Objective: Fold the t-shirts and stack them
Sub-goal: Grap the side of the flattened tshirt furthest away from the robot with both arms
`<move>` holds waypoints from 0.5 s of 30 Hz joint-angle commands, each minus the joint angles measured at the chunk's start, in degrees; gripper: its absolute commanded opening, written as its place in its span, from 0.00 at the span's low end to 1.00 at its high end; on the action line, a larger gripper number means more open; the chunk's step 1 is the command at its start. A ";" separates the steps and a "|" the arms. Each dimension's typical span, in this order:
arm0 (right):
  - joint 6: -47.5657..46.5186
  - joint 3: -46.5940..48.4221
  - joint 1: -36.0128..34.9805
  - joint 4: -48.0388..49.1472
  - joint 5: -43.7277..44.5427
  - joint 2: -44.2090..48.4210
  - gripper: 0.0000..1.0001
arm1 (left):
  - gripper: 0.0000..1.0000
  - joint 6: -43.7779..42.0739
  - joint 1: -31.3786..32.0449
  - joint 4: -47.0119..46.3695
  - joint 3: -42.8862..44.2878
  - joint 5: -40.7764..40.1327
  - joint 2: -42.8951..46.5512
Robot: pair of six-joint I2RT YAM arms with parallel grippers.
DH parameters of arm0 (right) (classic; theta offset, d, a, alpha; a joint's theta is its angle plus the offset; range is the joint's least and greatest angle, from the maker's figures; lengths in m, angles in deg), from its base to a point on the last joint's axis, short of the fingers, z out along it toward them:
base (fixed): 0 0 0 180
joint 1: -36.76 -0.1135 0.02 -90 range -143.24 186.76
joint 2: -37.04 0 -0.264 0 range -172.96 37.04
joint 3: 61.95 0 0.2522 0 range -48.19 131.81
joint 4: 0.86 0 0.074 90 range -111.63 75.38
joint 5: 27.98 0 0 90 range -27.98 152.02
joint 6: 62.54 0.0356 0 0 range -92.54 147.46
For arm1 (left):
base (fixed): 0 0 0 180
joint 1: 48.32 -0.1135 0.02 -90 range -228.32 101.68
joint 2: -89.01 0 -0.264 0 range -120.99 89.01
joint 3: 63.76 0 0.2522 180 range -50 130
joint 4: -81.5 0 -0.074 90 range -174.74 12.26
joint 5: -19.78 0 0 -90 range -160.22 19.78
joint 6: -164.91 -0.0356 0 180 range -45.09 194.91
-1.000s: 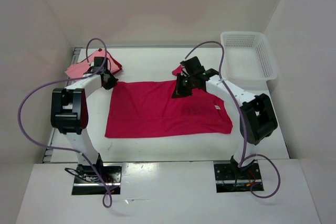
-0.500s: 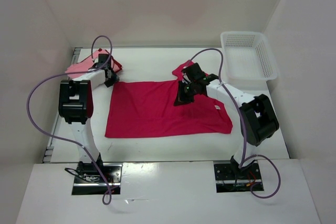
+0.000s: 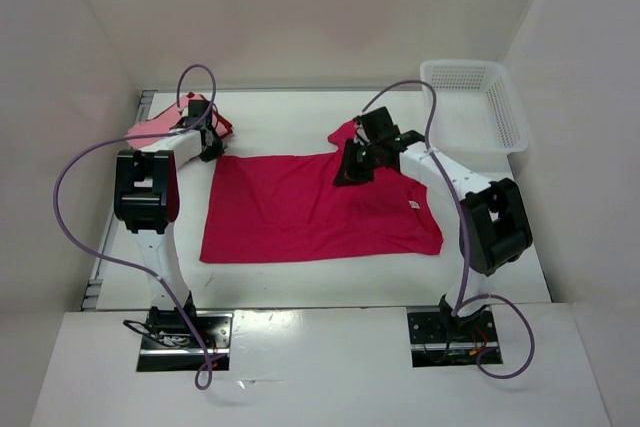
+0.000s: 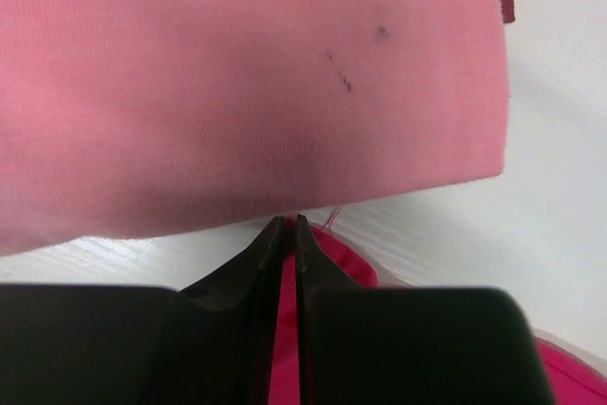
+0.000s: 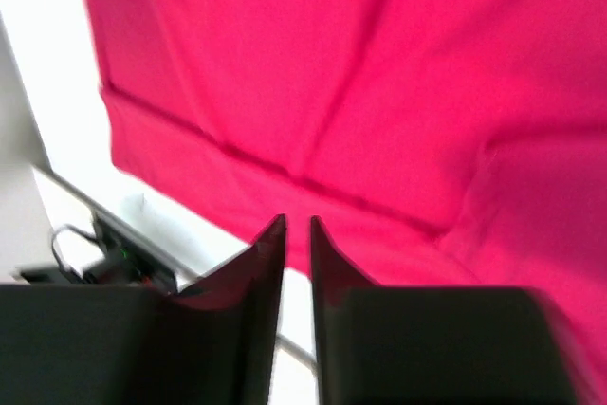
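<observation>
The crimson-magenta t-shirt (image 3: 300, 212) lies spread flat in the middle of the table. One sleeve (image 3: 345, 133) sticks out at its back edge. The light pink t-shirt (image 3: 152, 127) lies folded at the back left on the dark red t-shirt (image 3: 222, 127). My left gripper (image 3: 207, 147) is at the spread shirt's back-left corner, shut on a pinch of that cloth (image 4: 353, 263), with the pink shirt (image 4: 247, 82) just ahead. My right gripper (image 3: 348, 173) is over the shirt beside the sleeve. Its jaws (image 5: 297, 220) are almost together, and only shirt (image 5: 379, 64) and table show through the gap.
A white mesh basket (image 3: 470, 107) stands at the back right corner. White walls close in the table (image 3: 490, 247) on the left, right and back. The arm bases sit at the near edge.
My left arm has swung its elbow up and its gripper has moved back to the shirt corner by the pink stack. My right gripper has shifted slightly to the right, and more sleeve shows behind it.
</observation>
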 commanded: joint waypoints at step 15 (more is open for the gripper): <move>-5.53 39.70 14.22 5.17 18.09 -29.49 0.52 | 0.02 -0.96 -0.10 -5.72 -4.74 5.95 5.99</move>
